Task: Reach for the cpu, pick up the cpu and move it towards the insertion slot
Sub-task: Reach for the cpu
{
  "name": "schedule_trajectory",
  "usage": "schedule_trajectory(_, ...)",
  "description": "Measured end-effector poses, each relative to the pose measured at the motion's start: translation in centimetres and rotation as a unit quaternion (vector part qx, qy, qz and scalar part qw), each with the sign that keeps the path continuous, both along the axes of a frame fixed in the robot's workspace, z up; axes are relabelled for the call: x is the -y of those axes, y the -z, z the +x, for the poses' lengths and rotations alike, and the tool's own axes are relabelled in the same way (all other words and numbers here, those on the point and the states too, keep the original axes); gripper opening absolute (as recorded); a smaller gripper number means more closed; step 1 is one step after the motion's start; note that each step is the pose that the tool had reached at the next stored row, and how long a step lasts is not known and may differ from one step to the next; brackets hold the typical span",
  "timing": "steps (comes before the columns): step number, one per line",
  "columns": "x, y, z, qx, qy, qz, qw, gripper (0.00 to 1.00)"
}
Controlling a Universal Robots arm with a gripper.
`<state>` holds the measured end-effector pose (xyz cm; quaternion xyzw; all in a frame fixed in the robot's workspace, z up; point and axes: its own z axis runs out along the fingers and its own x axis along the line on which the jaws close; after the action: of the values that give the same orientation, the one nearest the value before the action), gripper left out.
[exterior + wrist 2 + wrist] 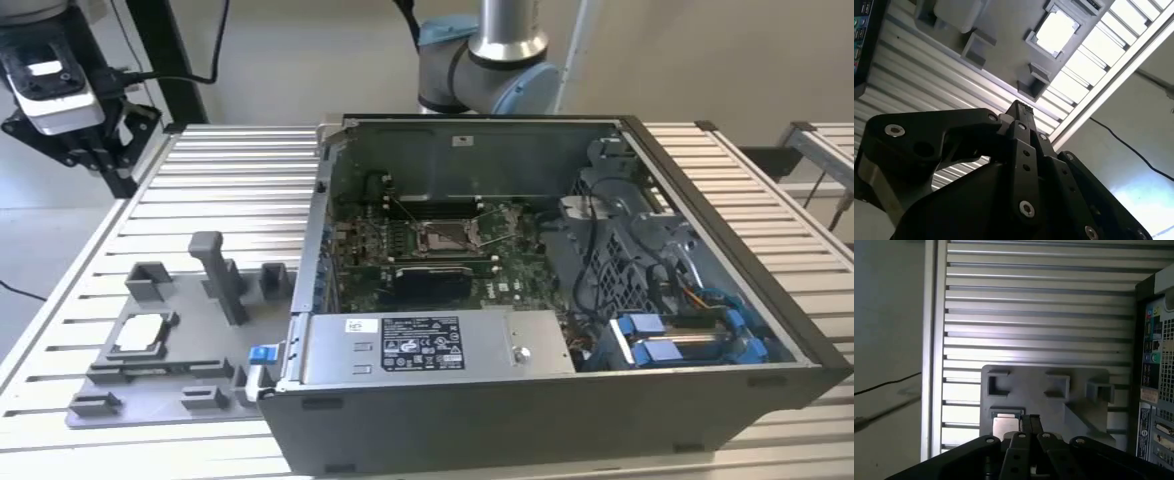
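Over the slatted aluminium worktop, the end effector is held raised. Its two black fingers are drawn narrowly together, and nothing is gripped between them. In the exterior view it is seen at the far corner on the exterior view's left, well apart from the cpu.

The cpu is seated flat in a square recess of the grey plastic fixture, silvery top upward, at the near part of the worktop on the exterior view's left. In both wrist views it is seen below and ahead of the fingertips, untouched. Several upright blocks and a taller post are carried on the same fixture.

The open computer case is laid on its side just beside the fixture, towards the exterior view's right. The green motherboard is exposed inside it. The insertion slot is set near the middle of that board, its shiny metal frame surrounding a brownish centre. A larger black rectangle is found just nearer the camera than the slot. Blue clips are seen in the case's near corner on the exterior view's right.
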<state>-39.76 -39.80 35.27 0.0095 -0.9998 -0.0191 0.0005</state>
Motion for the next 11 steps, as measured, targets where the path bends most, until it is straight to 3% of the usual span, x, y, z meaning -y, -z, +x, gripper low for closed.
schedule_trajectory(7,1.86,0.18,-0.74,0.0004,0.000,0.0000,1.00000,0.00)
schedule_trajectory(11,2.31,0.33,-1.35,0.0009,0.000,0.0000,1.00000,0.00)
